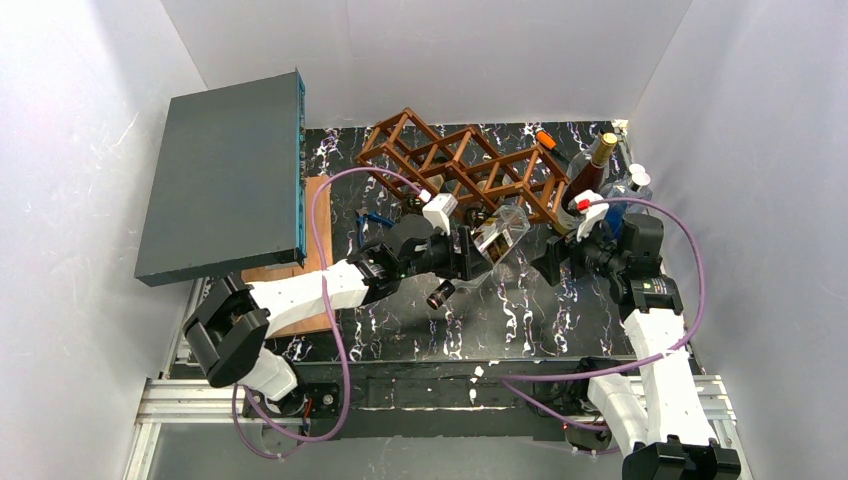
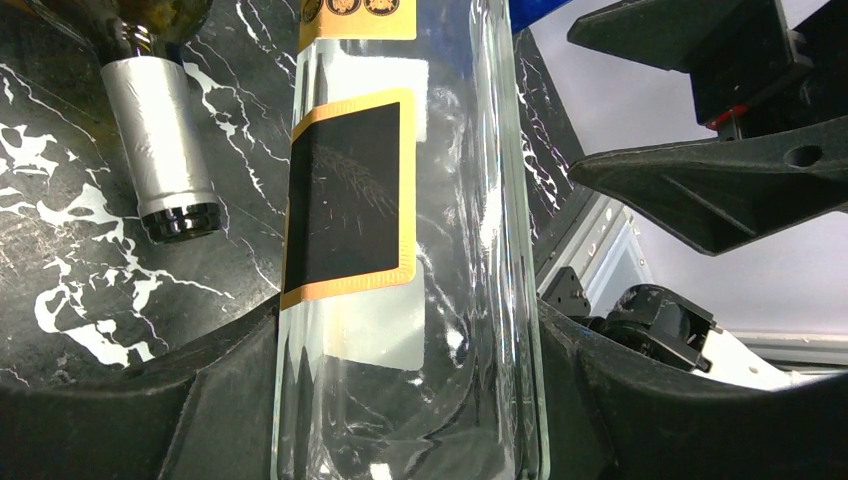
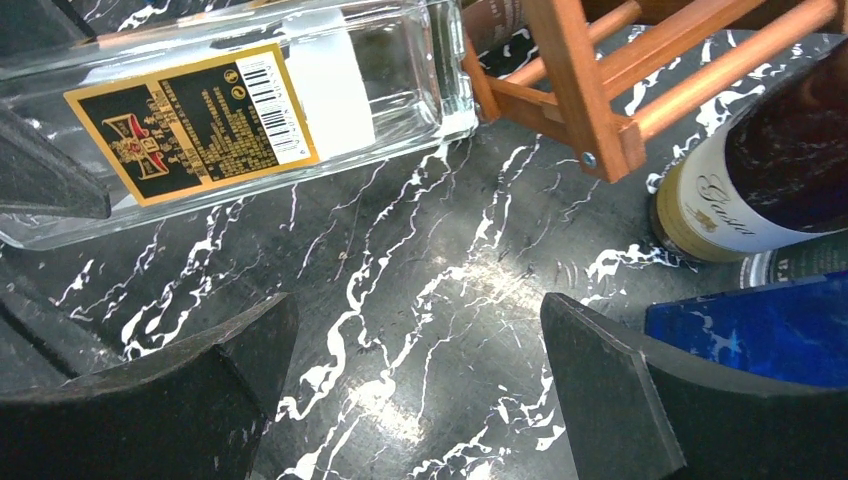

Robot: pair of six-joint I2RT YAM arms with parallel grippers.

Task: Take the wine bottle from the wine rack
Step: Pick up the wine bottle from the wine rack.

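Note:
The brown wooden wine rack stands at the back middle of the marble table. Its corner also shows in the right wrist view. My left gripper is shut on a clear square glass bottle with a black and gold label. In the left wrist view the bottle fills the gap between the fingers. The bottle is tilted, its base close to the rack's front edge. My right gripper is open and empty, well above the table, just right of the bottle.
A dark bottle with a gold top and a blue bottle stand right of the rack. A silver-foiled bottle neck sticks out near the held bottle. A grey flat box sits at the left on a wooden board.

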